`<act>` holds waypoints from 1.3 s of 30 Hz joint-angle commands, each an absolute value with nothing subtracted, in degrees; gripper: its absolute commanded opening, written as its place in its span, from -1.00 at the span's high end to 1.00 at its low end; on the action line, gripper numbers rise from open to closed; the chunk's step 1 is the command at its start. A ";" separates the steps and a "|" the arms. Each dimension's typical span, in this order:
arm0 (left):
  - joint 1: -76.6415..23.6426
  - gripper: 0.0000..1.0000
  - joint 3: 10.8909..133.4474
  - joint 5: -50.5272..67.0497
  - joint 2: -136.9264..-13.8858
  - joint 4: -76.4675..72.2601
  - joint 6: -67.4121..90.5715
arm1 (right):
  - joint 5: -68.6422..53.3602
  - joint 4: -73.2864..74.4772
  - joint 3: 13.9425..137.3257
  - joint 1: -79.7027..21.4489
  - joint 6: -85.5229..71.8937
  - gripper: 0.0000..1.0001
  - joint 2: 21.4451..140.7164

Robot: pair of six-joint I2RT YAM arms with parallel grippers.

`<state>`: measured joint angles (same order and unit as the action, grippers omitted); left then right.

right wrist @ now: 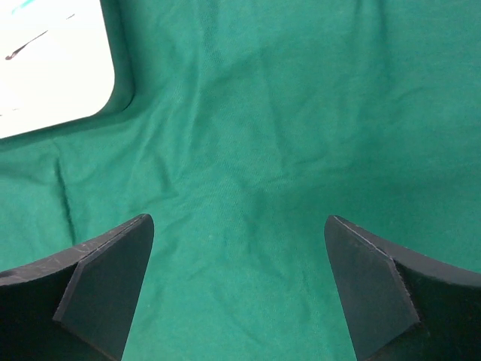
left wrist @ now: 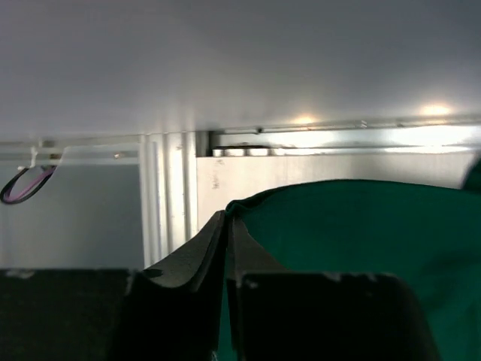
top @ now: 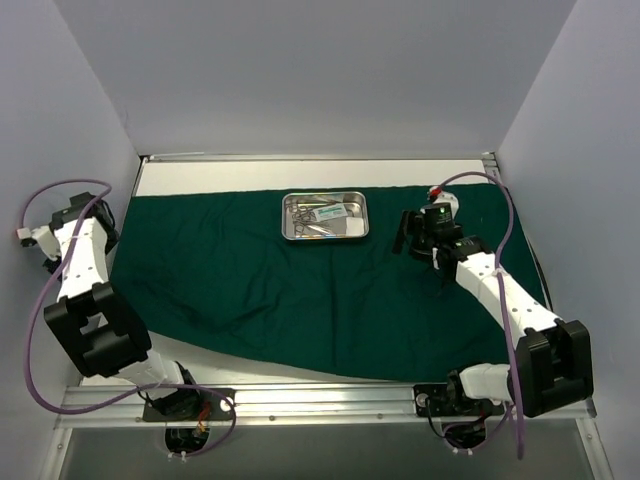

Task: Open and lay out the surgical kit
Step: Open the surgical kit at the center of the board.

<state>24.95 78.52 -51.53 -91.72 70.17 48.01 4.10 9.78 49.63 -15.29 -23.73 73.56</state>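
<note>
The surgical kit's dark green cloth (top: 270, 290) lies spread across the table. A shiny steel tray (top: 284, 218) stands on it at the back centre, holding thin silver instruments (top: 305, 222) and a small white packet (top: 335, 211). My left gripper (top: 108, 222) is at the cloth's far left edge. In the left wrist view it (left wrist: 225, 218) is shut on a raised corner of the cloth (left wrist: 361, 241). My right gripper (top: 405, 232) is just right of the tray. It (right wrist: 237, 222) stands open over bare cloth (right wrist: 263, 113), with the tray's corner (right wrist: 45, 75) at the upper left.
A bare white strip of table (top: 250, 175) runs behind the cloth. Grey walls close in on the left, back and right. An aluminium rail (top: 300, 400) carries both arm bases at the near edge. Purple cables (top: 40, 300) loop beside each arm.
</note>
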 commanded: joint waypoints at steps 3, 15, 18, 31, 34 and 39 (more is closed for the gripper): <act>29.53 0.71 75.94 -56.33 -83.08 76.54 50.70 | 2.99 11.25 50.45 -17.49 -23.55 -0.86 70.84; 34.19 -0.32 69.61 -54.59 -72.08 77.08 52.82 | 5.27 11.78 49.92 -21.27 -23.91 -0.92 68.55; 34.19 -0.47 69.26 -51.51 -70.93 75.33 51.34 | 5.62 12.04 49.92 -21.36 -23.99 -0.93 68.55; 18.49 -0.93 69.08 -30.76 -67.06 57.31 36.39 | 9.58 13.62 51.15 -21.10 -24.52 -0.91 72.50; 8.29 -0.93 68.73 -31.11 -70.39 52.92 35.33 | 10.80 14.15 51.94 -20.74 -24.52 -0.90 74.96; -2.09 -0.91 69.87 -30.68 -81.27 46.68 34.72 | 12.13 13.54 53.26 -19.69 -25.14 -0.89 79.44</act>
